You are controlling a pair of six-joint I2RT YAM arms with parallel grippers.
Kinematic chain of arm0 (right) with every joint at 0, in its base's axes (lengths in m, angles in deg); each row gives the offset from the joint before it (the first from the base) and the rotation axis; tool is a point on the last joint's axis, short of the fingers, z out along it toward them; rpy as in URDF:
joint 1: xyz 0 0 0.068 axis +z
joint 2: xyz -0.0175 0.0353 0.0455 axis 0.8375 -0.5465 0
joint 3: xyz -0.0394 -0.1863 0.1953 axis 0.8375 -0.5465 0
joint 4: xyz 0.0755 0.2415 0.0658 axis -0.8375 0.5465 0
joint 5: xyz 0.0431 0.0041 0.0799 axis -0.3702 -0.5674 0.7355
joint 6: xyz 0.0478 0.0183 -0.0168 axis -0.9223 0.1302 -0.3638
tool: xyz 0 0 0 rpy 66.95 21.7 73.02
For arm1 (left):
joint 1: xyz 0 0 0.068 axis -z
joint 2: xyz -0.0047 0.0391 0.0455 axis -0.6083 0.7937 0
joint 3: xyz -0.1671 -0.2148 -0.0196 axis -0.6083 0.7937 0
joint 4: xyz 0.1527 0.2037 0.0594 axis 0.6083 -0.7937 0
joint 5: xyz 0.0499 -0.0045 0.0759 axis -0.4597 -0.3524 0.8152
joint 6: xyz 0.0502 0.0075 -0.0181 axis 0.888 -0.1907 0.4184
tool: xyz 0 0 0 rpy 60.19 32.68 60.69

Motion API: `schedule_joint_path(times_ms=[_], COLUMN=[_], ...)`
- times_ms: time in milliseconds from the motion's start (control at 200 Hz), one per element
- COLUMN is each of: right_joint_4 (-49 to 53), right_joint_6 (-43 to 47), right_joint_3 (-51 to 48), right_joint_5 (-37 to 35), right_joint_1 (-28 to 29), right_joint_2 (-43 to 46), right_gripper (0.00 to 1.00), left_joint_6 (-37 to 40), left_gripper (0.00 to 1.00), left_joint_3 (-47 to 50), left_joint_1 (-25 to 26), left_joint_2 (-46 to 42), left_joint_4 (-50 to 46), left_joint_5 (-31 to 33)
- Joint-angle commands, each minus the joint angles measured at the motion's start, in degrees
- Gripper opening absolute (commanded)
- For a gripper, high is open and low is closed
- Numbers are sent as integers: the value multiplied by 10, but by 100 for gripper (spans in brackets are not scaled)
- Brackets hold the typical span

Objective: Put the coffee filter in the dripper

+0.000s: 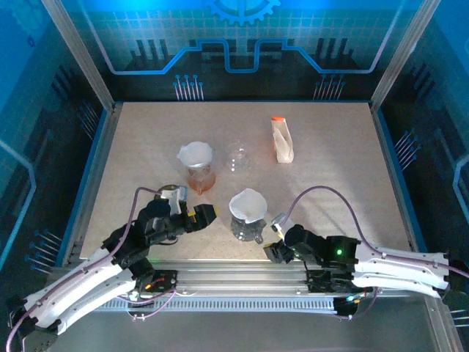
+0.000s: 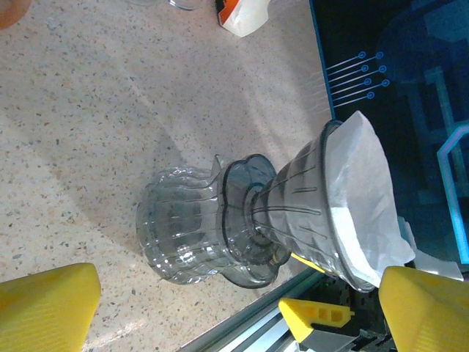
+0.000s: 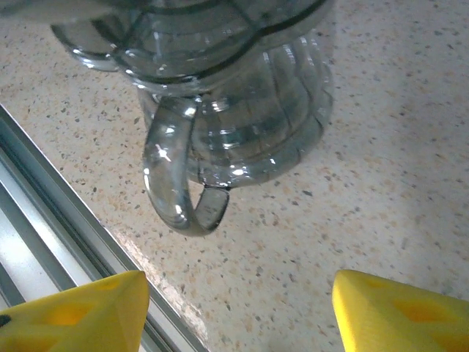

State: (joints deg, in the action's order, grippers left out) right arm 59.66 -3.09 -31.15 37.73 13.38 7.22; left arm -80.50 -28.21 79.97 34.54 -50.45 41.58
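A white coffee filter [image 1: 246, 200] [image 2: 364, 198] sits inside the clear dripper [image 1: 248, 211] [image 2: 297, 213]. The dripper rests on a ribbed glass carafe [image 1: 247, 230] [image 2: 179, 235] [image 3: 249, 110] near the table's front edge. My left gripper [image 1: 194, 209] [image 2: 238, 315] is open just left of the carafe, with nothing between its yellow fingertips [image 2: 47, 304]. On the carafe's right, my right gripper [image 1: 272, 238] [image 3: 242, 315] is open and faces the carafe's handle [image 3: 176, 187], a little short of it and holding nothing.
An orange dripper with a white filter [image 1: 196, 165] stands behind the left gripper. A small clear glass [image 1: 237, 155] and a filter packet with an orange top [image 1: 281, 141] sit farther back. The metal rail [image 1: 242, 268] runs along the near edge.
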Motion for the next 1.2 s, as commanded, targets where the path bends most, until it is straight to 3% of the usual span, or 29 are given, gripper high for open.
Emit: schedule_joint_path(times_ms=[0,135,560,645,735,831,986,1196], right_joint_4=[-111,-180,-262,-273,-276,-274,-275,-257], right_joint_6=[22,43,51,53,54,55,49,34], right_joint_3=[-26,-51,-78,-78,-76,-76,-82,-96], right_joint_5=[-34,-39,-66,-69,-73,-78,-83,-87], right_joint_1=[24,37,38,38,38,38,38,39], right_joint_2=[-17,-29,-76,-84,-89,-89,-82,-51], right_gripper=[68,68,68,67,67,66,65,66], left_joint_6=[-13,-15,-24,-26,-26,-22,-40,-57], left_gripper=[99,99,99,87,68,59,55,51], left_joint_3=[9,13,23,27,20,14,37,41], left_joint_1=[3,4,4,3,3,3,13,58], left_joint_2=[-7,-7,-3,4,27,58,112,224], left_joint_4=[-8,-8,0,3,-14,-29,13,114], left_joint_5=[10,11,9,2,-8,-23,-55,-47])
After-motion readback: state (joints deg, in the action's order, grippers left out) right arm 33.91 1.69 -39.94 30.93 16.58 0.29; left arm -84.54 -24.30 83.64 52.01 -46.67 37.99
